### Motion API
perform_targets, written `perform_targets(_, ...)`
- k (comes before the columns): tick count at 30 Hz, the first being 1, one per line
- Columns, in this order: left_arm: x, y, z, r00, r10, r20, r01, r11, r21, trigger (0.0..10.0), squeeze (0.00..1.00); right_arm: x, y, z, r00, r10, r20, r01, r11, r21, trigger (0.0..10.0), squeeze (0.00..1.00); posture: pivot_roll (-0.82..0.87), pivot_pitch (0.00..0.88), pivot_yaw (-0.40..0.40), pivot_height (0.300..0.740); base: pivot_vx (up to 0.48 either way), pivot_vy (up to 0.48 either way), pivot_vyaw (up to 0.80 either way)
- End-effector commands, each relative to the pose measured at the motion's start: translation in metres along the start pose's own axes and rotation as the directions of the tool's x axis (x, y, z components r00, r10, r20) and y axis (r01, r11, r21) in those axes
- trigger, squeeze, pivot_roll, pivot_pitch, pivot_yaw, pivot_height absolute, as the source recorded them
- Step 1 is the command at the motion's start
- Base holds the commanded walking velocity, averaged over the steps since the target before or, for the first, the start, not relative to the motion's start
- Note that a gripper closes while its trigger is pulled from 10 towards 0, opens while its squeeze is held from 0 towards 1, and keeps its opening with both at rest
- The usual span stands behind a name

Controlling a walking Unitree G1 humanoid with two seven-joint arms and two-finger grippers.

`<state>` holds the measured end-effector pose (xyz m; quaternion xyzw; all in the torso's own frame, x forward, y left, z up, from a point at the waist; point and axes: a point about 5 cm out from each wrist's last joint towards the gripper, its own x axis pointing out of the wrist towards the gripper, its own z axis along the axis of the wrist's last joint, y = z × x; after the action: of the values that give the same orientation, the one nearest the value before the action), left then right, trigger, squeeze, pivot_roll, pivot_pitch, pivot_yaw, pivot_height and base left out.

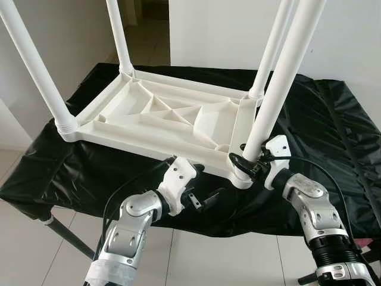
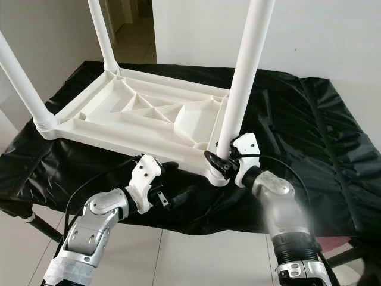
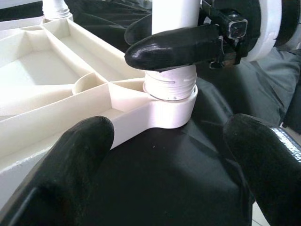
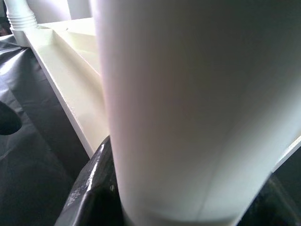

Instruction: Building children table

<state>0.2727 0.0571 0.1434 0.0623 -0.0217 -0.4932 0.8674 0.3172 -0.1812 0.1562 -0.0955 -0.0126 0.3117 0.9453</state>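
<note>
The tabletop (image 1: 161,116) lies upside down on the black-draped desk (image 1: 333,131), three legs seated. The right pincer (image 1: 249,159) is clamped around the fourth leg (image 1: 271,101) just above its corner socket (image 1: 239,176), at five o'clock on the top. The left pincer (image 1: 199,199) hangs with fingers apart at six o'clock, near that corner, holding nothing. My worry: the threads look partly exposed; a tilted leg could cross-thread, or twisting could slide the unbraced top.

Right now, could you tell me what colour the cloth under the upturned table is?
Black cloth, glossy; clearest in the left eye view.
</note>
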Motion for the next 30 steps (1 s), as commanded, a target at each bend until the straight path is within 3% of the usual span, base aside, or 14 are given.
perform_targets(1,-0.001,0.005,-0.002,0.992,0.128,-0.006,-0.128,0.992,-0.017,10.0,0.00,-0.001,0.003,-0.007,0.999,-0.009,-0.032,0.010,0.999,0.032,10.0,0.00,-0.06,0.073,0.005,0.740,0.000,0.000,0.00)
perform_targets(6,-0.001,0.004,-0.002,0.992,0.126,-0.006,-0.126,0.992,-0.019,10.0,0.00,0.001,0.005,-0.005,0.997,-0.073,-0.005,0.073,0.995,0.071,10.0,0.00,-0.06,0.076,0.007,0.740,0.000,0.000,0.00)
perform_targets(12,-0.001,0.003,-0.003,0.993,0.119,-0.010,-0.119,0.993,-0.024,10.0,0.00,0.002,0.014,0.000,0.967,-0.254,-0.001,0.252,0.959,0.129,10.0,0.00,-0.07,0.082,0.015,0.740,0.000,0.000,0.00)
perform_targets(16,-0.001,0.003,-0.003,0.993,0.114,-0.011,-0.114,0.993,-0.024,10.0,0.00,0.002,0.020,0.001,0.911,-0.409,-0.041,0.410,0.897,0.163,10.0,0.00,-0.07,0.083,0.019,0.740,0.000,0.000,0.00)
perform_targets(22,0.000,0.002,-0.002,0.994,0.109,-0.008,-0.109,0.994,-0.026,10.0,0.00,0.003,0.030,0.001,0.850,-0.519,-0.084,0.526,0.831,0.181,10.0,0.00,-0.08,0.083,0.018,0.740,0.000,0.000,0.00)
perform_targets(23,0.000,0.002,-0.002,0.994,0.108,-0.007,-0.108,0.994,-0.026,10.0,0.00,0.005,0.035,0.000,0.815,-0.571,-0.103,0.579,0.793,0.189,10.0,0.00,-0.08,0.084,0.019,0.740,0.000,0.000,0.00)
perform_targets(24,0.000,0.002,-0.002,0.994,0.108,-0.007,-0.108,0.994,-0.026,10.0,0.00,0.005,0.035,0.000,0.815,-0.571,-0.103,0.579,0.793,0.189,10.0,0.00,-0.08,0.084,0.019,0.740,0.000,0.000,0.00)
perform_targets(25,0.000,0.002,-0.001,0.994,0.108,-0.004,-0.108,0.994,-0.026,10.0,0.00,0.008,0.043,-0.001,0.770,-0.625,-0.126,0.636,0.740,0.217,10.0,0.00,-0.07,0.081,0.011,0.740,0.000,0.000,0.00)
perform_targets(26,0.000,0.002,-0.001,0.994,0.108,-0.004,-0.108,0.994,-0.026,10.0,0.00,0.008,0.043,-0.001,0.770,-0.625,-0.126,0.636,0.740,0.217,10.0,0.00,-0.07,0.081,0.011,0.740,0.000,0.000,0.00)
perform_targets(27,0.000,0.002,-0.001,0.994,0.108,-0.002,-0.108,0.994,-0.026,10.0,0.00,0.010,0.048,-0.002,0.740,-0.657,-0.144,0.671,0.703,0.236,10.0,0.00,-0.07,0.081,0.011,0.740,0.000,0.000,0.00)
perform_targets(30,0.001,0.002,0.000,0.994,0.113,0.002,-0.113,0.993,-0.026,10.0,0.00,0.016,0.056,0.001,0.737,-0.660,-0.142,0.670,0.689,0.277,10.0,0.00,-0.06,0.077,0.004,0.740,0.000,0.000,0.00)
